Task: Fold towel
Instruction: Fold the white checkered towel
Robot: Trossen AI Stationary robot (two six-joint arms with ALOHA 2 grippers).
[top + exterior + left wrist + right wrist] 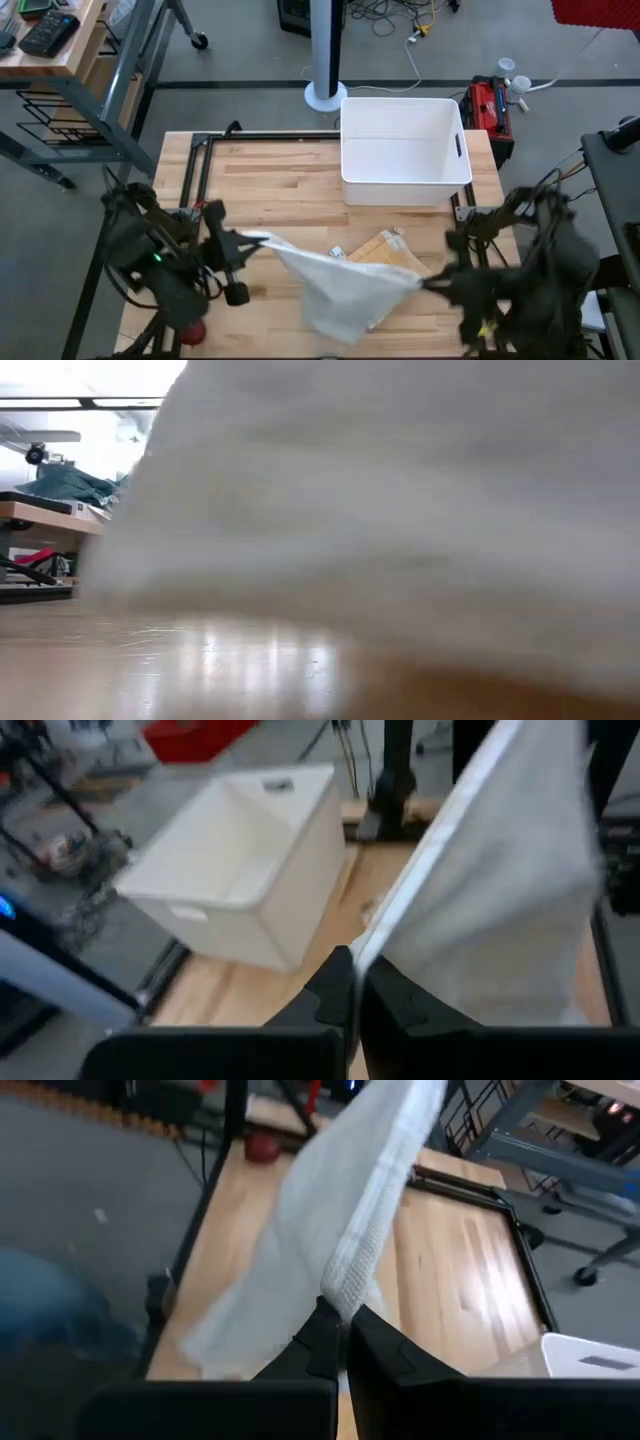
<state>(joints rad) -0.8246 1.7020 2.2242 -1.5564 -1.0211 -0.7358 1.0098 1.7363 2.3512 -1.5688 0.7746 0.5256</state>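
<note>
Towel (340, 280) hangs stretched left-right between both arms.

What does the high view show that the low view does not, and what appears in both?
Only the high view shows the left gripper and the right gripper, each shut on a corner of the towel, plus the white bin behind it. Both views show a cluttered bench in the room beyond. Both show the towel and the wooden table.

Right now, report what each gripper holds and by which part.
Both hold the towel: left gripper pinches one edge, right gripper pinches the hem at the opposite end.
</note>
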